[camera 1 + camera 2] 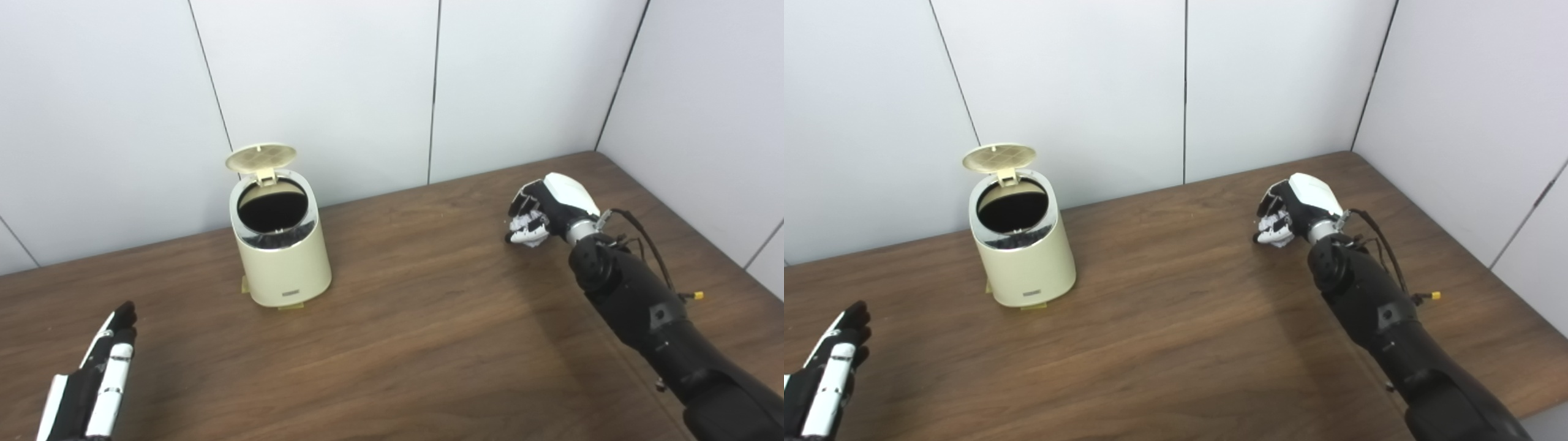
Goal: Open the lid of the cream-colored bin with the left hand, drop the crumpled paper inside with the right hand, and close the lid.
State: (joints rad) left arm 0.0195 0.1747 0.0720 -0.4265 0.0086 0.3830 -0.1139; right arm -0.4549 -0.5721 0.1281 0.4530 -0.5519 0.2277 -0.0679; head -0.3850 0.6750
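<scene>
Left hand (92,380): low at the near left corner, above the surface; fingers straight, lying side by side, holding nothing; tips aimed up and away toward the bin.
Surface (416,343): dark brown wood grain; carries the bin; runs from the left hand across to the right arm and back to the wall.
Bin (283,257): cream-colored, round, standing upright; well beyond the left hand and a little to its right; far to the left of the right hand; black inside, with a shiny metal ring round the mouth.
Lid (261,157): open, swung up on its hinge at the back of the bin; ribbed underside faces forward; apart from both hands.
Wall (343,92): pale panels with dark seams, directly behind the bin; a second panelled wall meets it at the far right corner.
Right hand (542,211): down at the surface at the right, well apart from the bin; fingers curled in tight round the paper.
Paper (528,225): white, crumpled; clamped inside the right hand, only small folds showing between the fingers.
Right arm (643,306): black, with loose cables at the wrist; rises from the lower right edge.
</scene>
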